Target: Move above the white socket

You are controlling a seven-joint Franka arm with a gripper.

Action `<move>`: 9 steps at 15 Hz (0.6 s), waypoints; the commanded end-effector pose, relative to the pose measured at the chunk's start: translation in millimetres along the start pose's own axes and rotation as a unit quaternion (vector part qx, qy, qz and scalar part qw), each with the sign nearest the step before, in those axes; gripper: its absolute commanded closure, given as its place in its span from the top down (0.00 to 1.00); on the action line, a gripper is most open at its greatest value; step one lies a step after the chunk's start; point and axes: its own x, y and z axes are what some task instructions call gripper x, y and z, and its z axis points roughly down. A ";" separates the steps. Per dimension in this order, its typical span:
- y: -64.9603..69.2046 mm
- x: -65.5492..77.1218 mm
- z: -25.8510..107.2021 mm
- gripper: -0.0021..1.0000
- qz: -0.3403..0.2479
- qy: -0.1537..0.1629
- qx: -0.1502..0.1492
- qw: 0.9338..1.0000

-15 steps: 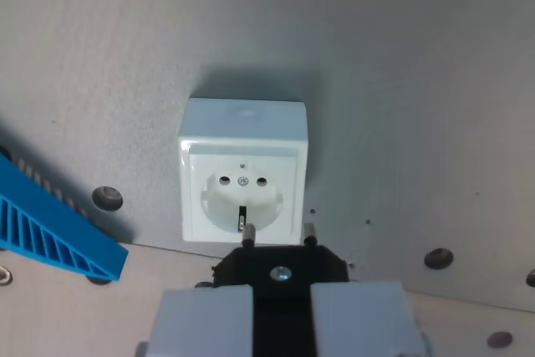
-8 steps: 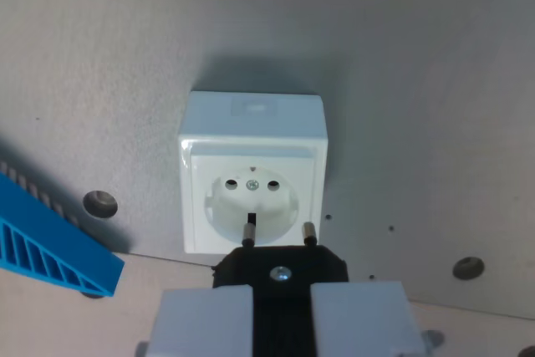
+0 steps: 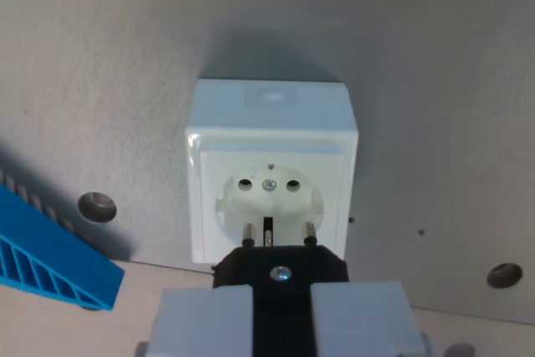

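The white socket (image 3: 269, 173) stands on the pale board in the middle of the wrist view, its round recess with two holes and a centre screw facing the camera. My gripper (image 3: 281, 307) is at the bottom centre, its pale fingers (image 3: 209, 319) shut on a black plug (image 3: 280, 269). The plug's two metal pins (image 3: 247, 232) point up and overlap the lower rim of the socket's recess, just below the two holes.
A blue ribbed plastic part (image 3: 46, 252) lies at the lower left. Round holes in the board (image 3: 96, 205) sit at the left and at the lower right (image 3: 504, 274). A board edge runs across the bottom of the view.
The camera has moved closer: the socket looks larger and has shifted right, now lined up with the plug pins. The blue part has stayed in about the same place.
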 end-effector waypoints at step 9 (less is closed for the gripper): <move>-7.7 -14.4 23.7 0.00 0.016 0.055 -0.001 0.998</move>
